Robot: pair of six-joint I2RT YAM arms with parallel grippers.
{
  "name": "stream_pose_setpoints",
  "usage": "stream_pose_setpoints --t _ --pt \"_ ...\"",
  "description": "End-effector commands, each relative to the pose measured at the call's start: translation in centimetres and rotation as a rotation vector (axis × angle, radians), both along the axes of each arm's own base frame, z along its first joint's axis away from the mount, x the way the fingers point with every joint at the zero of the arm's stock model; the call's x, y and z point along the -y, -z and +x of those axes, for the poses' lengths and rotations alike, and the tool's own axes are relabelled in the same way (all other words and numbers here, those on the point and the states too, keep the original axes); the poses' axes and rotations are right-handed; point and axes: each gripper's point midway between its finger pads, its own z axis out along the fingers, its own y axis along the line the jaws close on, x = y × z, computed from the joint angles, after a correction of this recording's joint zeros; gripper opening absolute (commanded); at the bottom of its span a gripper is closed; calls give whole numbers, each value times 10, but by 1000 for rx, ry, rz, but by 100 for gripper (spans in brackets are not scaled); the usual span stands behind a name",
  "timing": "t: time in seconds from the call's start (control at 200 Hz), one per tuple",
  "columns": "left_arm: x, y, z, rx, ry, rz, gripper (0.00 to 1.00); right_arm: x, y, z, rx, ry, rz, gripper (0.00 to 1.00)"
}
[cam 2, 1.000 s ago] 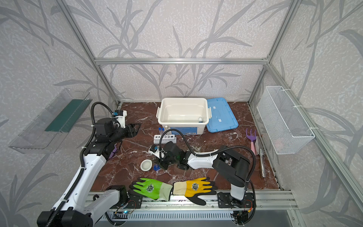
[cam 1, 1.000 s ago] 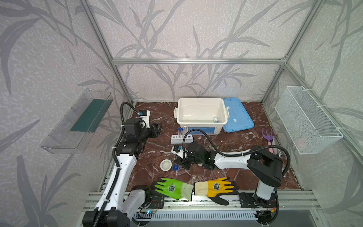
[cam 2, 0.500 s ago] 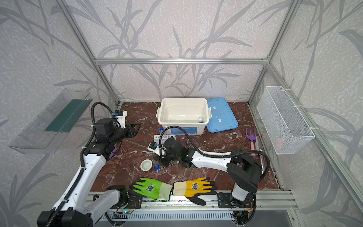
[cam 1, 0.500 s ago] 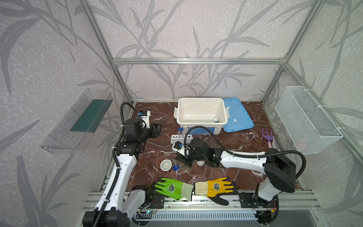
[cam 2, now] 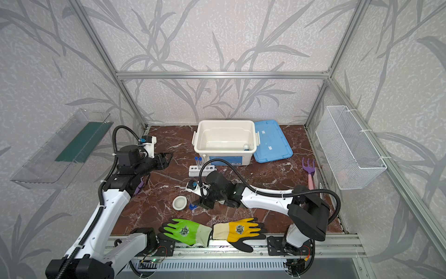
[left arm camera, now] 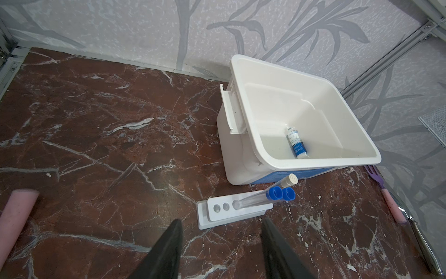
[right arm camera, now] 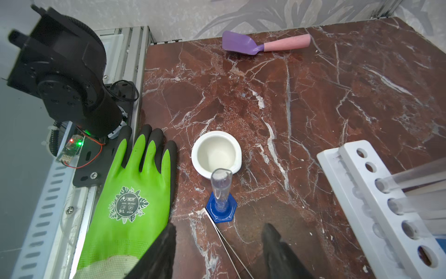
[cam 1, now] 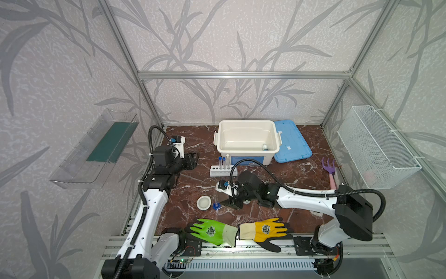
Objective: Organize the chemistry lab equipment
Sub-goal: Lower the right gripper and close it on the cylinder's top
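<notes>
My right gripper (right arm camera: 219,227) is open and low over the table. The metal tweezers (right arm camera: 210,218) lie flat between its fingers, ungripped, with their tip touching the blue base of the clear cylinder (right arm camera: 220,190). A small white dish (right arm camera: 216,154) sits just beyond the cylinder (cam 1: 216,205). Another white dish (cam 1: 246,202) peeks out from under the right wrist. The white rack (cam 1: 223,170) holds three capped test tubes (left arm camera: 265,196) in front of the white bin (cam 1: 247,140). The blue-labelled bottle (left arm camera: 297,146) lies in the bin. My left gripper (left arm camera: 221,221) hovers open and empty, left of the rack.
A blue lid (cam 1: 290,142) lies right of the bin. Green (cam 1: 212,230) and yellow (cam 1: 265,230) gloves lie along the front edge. A purple rake (cam 1: 329,169) rests at the right wall, and a purple trowel (right arm camera: 253,44) lies at the left. A wire basket (cam 1: 376,147) hangs on the right wall.
The right jaws have opened. The right arm has drawn back, its elbow swinging to the right, while the gripper rose a little and moved away from the cylinder. The left arm has not moved.
</notes>
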Motion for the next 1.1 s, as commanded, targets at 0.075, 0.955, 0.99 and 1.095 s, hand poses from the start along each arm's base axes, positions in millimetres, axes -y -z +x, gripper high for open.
stream_pose_setpoints --t 0.075,0.955,0.99,1.095 --pt "-1 -6 1 12 8 16 53 -22 2 7 16 -29 64 61" --pt "-1 -4 2 4 11 21 53 -45 14 11 -58 -28 137 18" --pt "-1 -4 2 4 10 22 53 -44 12 11 -53 -26 137 18" --pt "-1 -3 2 3 11 20 53 -40 4 12 -30 -26 126 18"
